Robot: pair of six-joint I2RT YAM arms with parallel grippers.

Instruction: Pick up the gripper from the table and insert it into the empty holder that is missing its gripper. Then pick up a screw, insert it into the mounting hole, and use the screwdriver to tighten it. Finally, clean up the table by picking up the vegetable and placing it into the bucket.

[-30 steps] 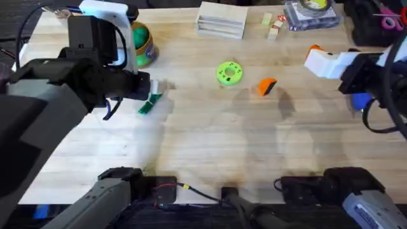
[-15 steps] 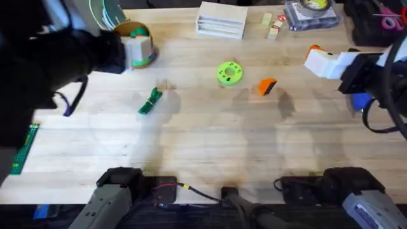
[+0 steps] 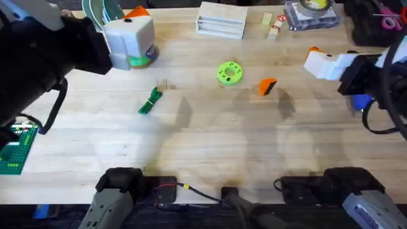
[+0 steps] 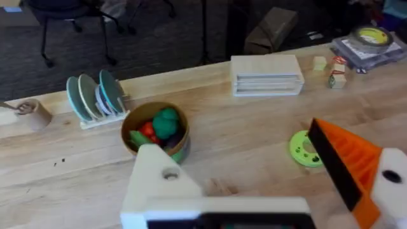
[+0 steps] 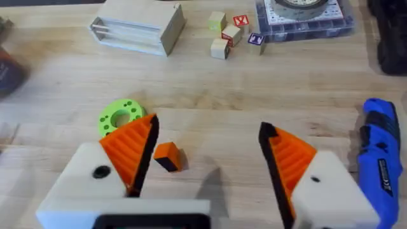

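Your right gripper (image 5: 206, 162) hovers with jaws wide; the orange gripper (image 5: 168, 156) lies between them on the table, screwdriver (image 5: 378, 159) right.

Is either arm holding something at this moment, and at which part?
Nothing is held. The right gripper is open, the orange fingertip lying loose on the table between its pads. The left gripper is open and empty.

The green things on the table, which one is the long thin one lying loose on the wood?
The vegetable, lying toward the table's left side. The other green piece, the disc with holes, is round and sits nearer the middle, beside the small orange gripper.
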